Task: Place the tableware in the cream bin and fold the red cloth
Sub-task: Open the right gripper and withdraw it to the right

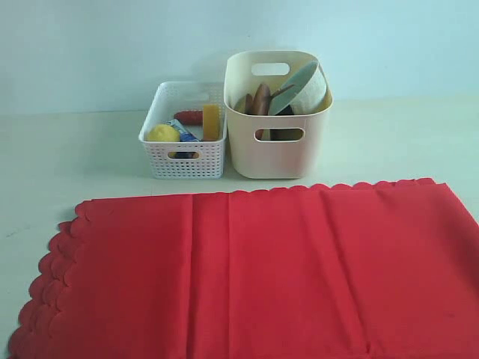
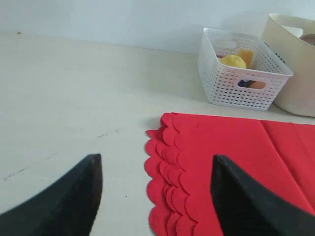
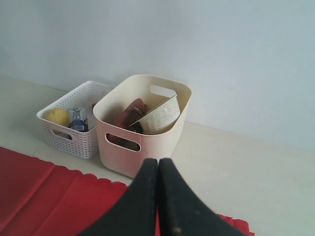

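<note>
Visibly creased red cloth (image 1: 262, 277), scalloped edge layered; left end effector (image 2: 155, 164) apart, right end effector (image 3: 158, 167) together.

left gripper (image 2: 155, 160): matte black, broad, tapered | right gripper (image 3: 158, 162): black, pointed, faintly speckled

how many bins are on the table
2. The low white perforated plastic basket stands on the left of the exterior view, the taller smooth cream plastic tub close beside it on the right, both beyond the red cloth.

red cloth (image 1: 262, 277), scalloped edges, lying flat in layers; cream bin (image 1: 278, 161) upright just beyond it, tilted pale bowl (image 1: 301, 84) inside
</note>
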`<state>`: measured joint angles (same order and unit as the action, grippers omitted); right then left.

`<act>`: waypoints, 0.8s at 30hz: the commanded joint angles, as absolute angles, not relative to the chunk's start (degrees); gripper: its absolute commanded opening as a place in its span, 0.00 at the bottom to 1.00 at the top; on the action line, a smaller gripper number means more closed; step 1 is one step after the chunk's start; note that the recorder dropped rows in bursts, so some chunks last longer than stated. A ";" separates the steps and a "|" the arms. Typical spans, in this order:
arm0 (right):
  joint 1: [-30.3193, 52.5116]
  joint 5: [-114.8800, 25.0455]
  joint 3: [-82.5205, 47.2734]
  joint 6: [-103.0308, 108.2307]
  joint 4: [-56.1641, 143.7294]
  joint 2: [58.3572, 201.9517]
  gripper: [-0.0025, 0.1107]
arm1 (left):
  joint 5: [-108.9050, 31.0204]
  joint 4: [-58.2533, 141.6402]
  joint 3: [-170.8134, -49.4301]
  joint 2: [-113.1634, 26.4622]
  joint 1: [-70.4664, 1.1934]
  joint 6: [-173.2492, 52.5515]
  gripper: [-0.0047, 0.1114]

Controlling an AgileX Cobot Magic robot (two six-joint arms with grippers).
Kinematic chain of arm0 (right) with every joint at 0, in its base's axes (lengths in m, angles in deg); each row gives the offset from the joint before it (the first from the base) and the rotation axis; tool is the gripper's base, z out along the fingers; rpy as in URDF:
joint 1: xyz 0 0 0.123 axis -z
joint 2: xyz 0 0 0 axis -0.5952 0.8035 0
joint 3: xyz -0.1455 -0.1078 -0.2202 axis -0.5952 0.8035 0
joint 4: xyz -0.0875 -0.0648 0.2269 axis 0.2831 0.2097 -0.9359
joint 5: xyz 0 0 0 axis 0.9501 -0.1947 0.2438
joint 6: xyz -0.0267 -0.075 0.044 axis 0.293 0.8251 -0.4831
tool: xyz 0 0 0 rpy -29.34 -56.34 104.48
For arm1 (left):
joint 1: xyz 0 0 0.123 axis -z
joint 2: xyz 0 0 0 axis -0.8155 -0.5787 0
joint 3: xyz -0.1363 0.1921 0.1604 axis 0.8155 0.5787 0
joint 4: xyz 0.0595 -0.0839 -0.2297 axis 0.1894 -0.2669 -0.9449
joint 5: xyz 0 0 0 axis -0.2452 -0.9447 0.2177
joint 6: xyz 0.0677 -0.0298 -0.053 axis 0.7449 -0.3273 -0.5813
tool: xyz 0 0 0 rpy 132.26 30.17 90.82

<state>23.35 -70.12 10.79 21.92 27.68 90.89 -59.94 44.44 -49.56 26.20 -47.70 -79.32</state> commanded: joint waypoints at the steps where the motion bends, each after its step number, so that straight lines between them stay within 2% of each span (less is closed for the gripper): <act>1: 23.62 -68.72 11.02 21.16 26.94 90.49 0.02 | -60.27 44.06 -50.52 26.18 -47.70 -79.66 0.57; 15: 23.62 -68.72 11.02 21.16 25.74 90.49 0.02 | -60.27 44.06 -66.63 6.41 -45.36 -79.66 0.57; 24: 23.62 -68.72 11.02 21.16 25.74 90.49 0.02 | -59.69 44.06 -79.60 -0.85 -44.85 -79.66 0.57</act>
